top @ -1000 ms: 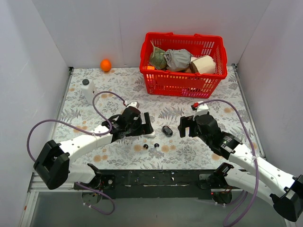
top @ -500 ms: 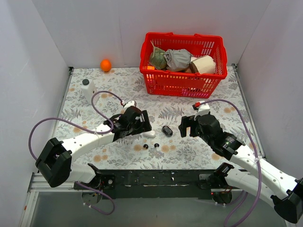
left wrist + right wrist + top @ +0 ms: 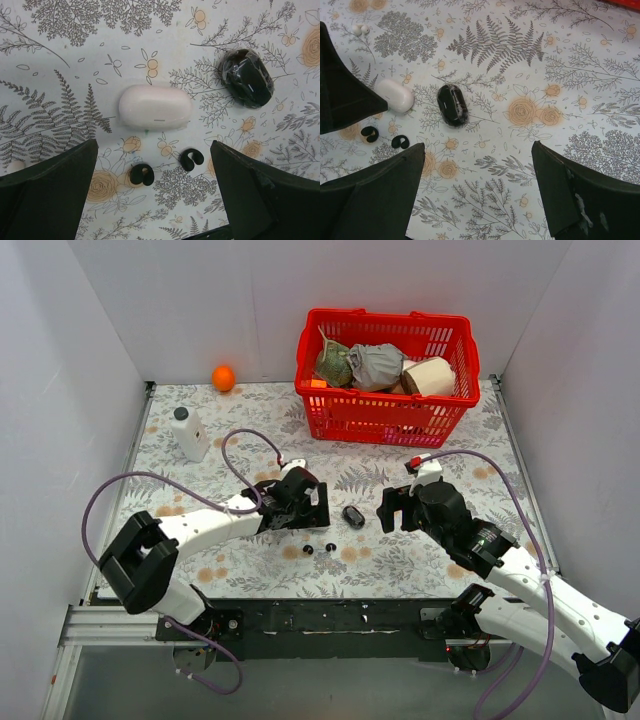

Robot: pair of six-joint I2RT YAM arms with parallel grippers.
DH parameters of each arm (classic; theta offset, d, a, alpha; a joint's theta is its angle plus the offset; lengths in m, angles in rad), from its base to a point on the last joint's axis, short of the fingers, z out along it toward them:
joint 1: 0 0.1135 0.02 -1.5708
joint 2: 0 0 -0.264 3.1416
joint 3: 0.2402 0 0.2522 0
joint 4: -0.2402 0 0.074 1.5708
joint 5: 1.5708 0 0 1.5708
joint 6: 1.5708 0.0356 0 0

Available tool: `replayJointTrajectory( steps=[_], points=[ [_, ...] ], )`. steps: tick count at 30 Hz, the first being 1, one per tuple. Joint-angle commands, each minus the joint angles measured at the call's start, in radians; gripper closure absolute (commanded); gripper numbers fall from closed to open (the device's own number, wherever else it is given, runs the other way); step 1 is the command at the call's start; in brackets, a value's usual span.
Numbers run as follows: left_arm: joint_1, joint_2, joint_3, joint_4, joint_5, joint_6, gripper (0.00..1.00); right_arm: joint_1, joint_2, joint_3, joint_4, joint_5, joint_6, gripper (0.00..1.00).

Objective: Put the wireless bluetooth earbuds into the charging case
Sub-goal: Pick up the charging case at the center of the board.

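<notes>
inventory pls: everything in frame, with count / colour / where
earbuds: 2, black, table centre, side by side but apart, next to the white case
white case: 1, white, table centre, under the left tool
black case: 1, glossy black, between the two tools
bottle: 1, white with black cap, left rear
ball: 1, orange, rear left corner
basket: 1, red, rear right
green plush: 1, in basket
grey bundle: 1, in basket
tan roll: 1, in basket
left tool: 1, black, open, empty
right tool: 1, black, open, empty
</notes>
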Motion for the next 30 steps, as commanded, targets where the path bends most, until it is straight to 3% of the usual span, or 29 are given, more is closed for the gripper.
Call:
replayJointTrajectory(
  steps=[1,16,30],
  points=[
    [-0.03,0.056,0.087,-0.041,-0.062,0.072,0.02,0.002,-0.017,0.037,0.01,-0.017,-0.014,0.05],
    [-0.035,0.213,0.147,-0.062,-0.089,0.144,0.02,0.002,-0.031,0.046,-0.003,-0.04,-0.02,0.06],
    [-0.047,0.306,0.235,-0.107,-0.117,0.152,0.09,0.002,-0.057,0.021,-0.006,-0.014,-0.032,0.06]
  ],
)
